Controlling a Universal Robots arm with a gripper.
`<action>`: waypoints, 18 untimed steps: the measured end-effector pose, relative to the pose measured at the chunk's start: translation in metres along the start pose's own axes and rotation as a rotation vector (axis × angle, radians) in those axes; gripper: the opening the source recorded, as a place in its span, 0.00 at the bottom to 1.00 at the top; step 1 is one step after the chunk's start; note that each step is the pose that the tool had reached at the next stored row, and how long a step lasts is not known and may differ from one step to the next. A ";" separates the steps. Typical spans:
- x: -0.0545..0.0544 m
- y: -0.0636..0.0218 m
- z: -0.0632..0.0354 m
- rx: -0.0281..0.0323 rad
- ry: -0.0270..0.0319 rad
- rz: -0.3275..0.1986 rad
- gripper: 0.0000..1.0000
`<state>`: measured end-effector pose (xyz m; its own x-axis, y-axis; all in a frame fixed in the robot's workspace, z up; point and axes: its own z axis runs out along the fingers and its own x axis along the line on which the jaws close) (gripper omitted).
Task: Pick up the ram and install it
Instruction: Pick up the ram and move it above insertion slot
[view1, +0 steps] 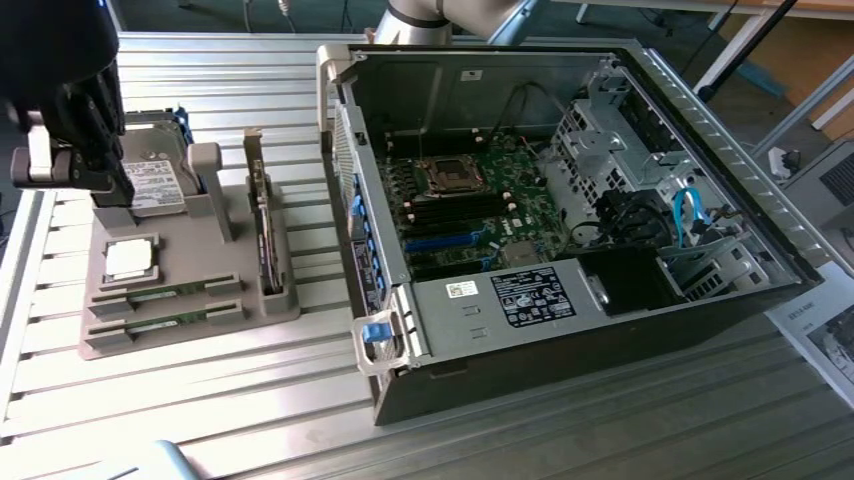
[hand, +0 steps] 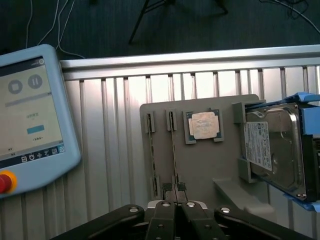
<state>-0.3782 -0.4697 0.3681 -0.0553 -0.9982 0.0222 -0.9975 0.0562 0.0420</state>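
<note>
Two ram sticks, thin green strips, stand on edge in slots of a grey fixture (view1: 200, 335) at the exterior view's left: one ram (view1: 160, 297) and a second ram (view1: 163, 321) nearer the front. In the wrist view they appear as thin lines, one ram (hand: 173, 150) directly ahead of my fingertips and the other ram (hand: 149, 150) beside it. My gripper (view1: 107, 185) hangs above the fixture, over the hard drive end. Seen from the wrist, the gripper (hand: 174, 190) is shut, its fingers together with nothing between them.
The fixture also carries a square silver processor (view1: 130, 258), a hard drive (view1: 154, 180) and an upright card (view1: 271, 240). An open computer case (view1: 721, 130) with its motherboard (view1: 467, 200) lies at the exterior view's right. A teach pendant (hand: 30, 115) rests beside the fixture.
</note>
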 end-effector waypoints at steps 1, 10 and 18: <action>0.000 -0.0001 0.0012 0.0000 0.0000 0.000 0.10; 0.005 -0.0011 0.0192 0.0000 0.0002 -0.003 0.10; 0.006 -0.0012 0.0208 0.0000 0.0003 -0.004 0.10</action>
<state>-0.3782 -0.4758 0.3474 -0.0515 -0.9984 0.0223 -0.9977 0.0524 0.0421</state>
